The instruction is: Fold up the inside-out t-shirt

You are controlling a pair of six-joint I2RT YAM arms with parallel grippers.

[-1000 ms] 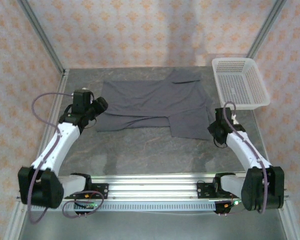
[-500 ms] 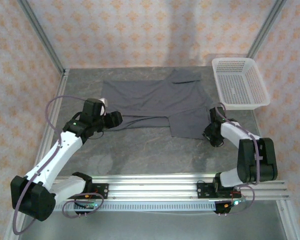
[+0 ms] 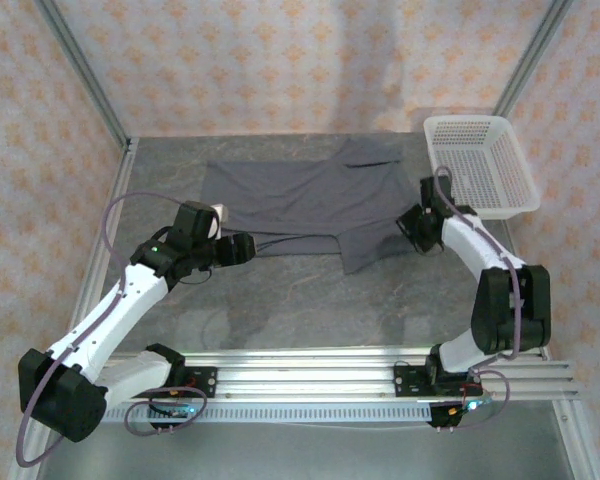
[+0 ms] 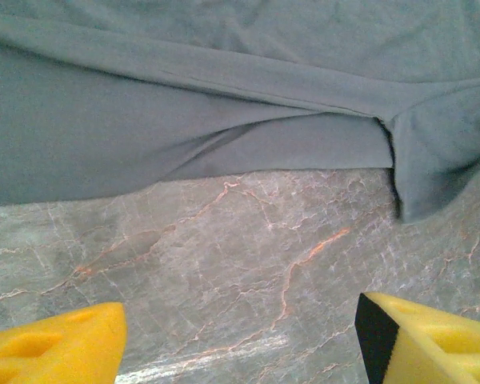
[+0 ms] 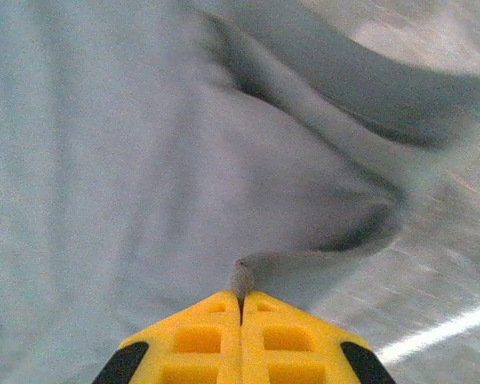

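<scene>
Yellow and wide apart, the two fingers of the left gripper [image 4: 240,352] hung over the bare grey table [image 3: 310,300]. Nothing was between them. A second before, this gripper was by the left edge of the inside-out t-shirt [image 3: 300,195], and its fingers were closer together. Since then it had slid toward the middle and opened up. It now sat just in front of the shirt's near edge. I think it was getting ready to grab that edge.

The right gripper [image 5: 242,308] had changed too. A second before, it was half open by the shirt's near right corner. Now its fingers were pressed together, with a small pinch of grey cloth caught between them. It had also moved farther from the arm bases. The flap of cloth on that side looked narrower and bunched up. So the right side was caught and starting to fold over, but the left side was not held yet.

Most of the shirt lay spread flat across the middle and far part of the table. It was not neatly folded yet.

Farthest away, in the right corner, stood the white mesh basket [image 3: 475,175]. Nothing was in it. The shirt lay close beside it, not inside.
</scene>
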